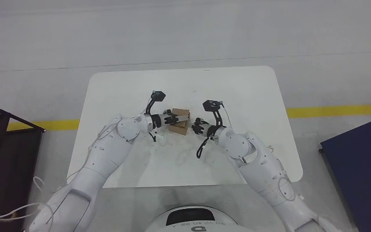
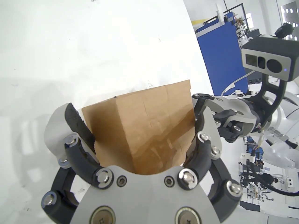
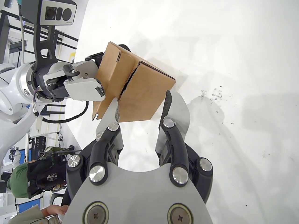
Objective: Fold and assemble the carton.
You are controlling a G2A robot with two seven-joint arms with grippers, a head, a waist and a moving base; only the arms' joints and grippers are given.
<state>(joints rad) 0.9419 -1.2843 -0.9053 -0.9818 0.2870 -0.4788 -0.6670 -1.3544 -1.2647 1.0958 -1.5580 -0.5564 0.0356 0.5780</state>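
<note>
A small brown carton [image 1: 181, 119] is held above the middle of the white table [image 1: 243, 98], partly formed, with one flap [image 3: 109, 66] standing out and a split seam along its side. My left gripper [image 1: 171, 120] is shut on one end; in the left wrist view the carton [image 2: 149, 127] fills the gap of the left gripper [image 2: 137, 129], both pads pressed on its walls. My right gripper [image 1: 197, 123] meets it from the opposite end. In the right wrist view the right gripper [image 3: 140, 108] is open around the carton [image 3: 144, 89] at its near corner.
The table's rounded edge [image 2: 198, 54] runs well away from the carton. A blue panel [image 1: 348, 156] stands on the floor to the right and a black rack [image 1: 14, 151] to the left. Bare tabletop surrounds both arms.
</note>
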